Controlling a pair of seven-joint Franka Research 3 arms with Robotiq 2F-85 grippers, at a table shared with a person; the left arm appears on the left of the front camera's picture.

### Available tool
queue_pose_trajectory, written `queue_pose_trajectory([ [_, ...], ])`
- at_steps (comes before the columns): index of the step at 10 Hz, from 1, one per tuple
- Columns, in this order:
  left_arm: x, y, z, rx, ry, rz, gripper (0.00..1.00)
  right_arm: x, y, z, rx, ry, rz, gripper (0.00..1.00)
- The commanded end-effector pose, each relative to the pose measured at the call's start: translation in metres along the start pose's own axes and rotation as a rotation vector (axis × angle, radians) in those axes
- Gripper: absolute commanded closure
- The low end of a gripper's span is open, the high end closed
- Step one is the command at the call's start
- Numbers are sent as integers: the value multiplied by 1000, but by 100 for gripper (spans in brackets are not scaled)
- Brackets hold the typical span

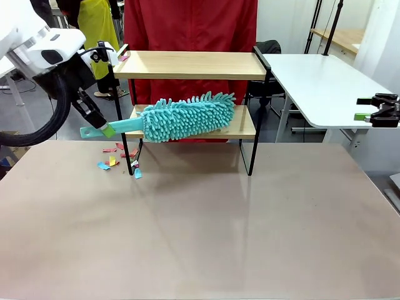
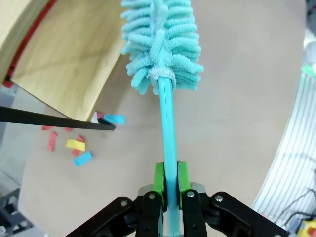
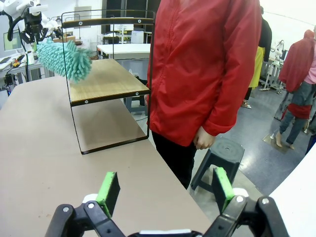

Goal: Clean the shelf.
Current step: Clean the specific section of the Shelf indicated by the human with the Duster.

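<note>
The shelf [image 1: 187, 64] stands at the table's far side, two light wooden boards in a thin black frame. A teal fluffy duster [image 1: 187, 117] lies across its lower board [image 3: 106, 81], its flat teal handle [image 2: 168, 143] sticking out to the left. My left gripper [image 1: 104, 129] is shut on that handle, green pads [image 2: 158, 180] pressed on both sides, just left of the shelf's frame. My right gripper [image 3: 165, 190] hangs open with nothing between its fingers, off the table's right edge [image 1: 374, 112].
Small coloured paper scraps [image 1: 115, 157] lie on the brown table by the shelf's left legs. A person in a red jacket [image 3: 205, 69] stands behind the shelf. A white table [image 1: 319, 81] sits at the back right. A black stool [image 3: 219, 160] stands by the person.
</note>
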State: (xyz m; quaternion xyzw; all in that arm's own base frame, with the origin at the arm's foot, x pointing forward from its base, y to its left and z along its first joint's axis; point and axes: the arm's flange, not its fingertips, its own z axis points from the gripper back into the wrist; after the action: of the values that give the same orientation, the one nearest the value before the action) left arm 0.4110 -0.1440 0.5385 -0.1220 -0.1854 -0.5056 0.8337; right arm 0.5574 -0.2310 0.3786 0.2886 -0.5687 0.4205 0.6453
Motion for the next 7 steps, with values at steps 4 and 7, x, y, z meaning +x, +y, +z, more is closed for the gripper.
queue_pose_trajectory([
  [4, -9, 2, 65, 155, 172, -161, 87, 7, 0, -1, -2, 13, -11, 0],
  [7, -15, -7, 94, 225, 272, -306, 87, 7, 0, -1, -2, 13, -11, 0],
])
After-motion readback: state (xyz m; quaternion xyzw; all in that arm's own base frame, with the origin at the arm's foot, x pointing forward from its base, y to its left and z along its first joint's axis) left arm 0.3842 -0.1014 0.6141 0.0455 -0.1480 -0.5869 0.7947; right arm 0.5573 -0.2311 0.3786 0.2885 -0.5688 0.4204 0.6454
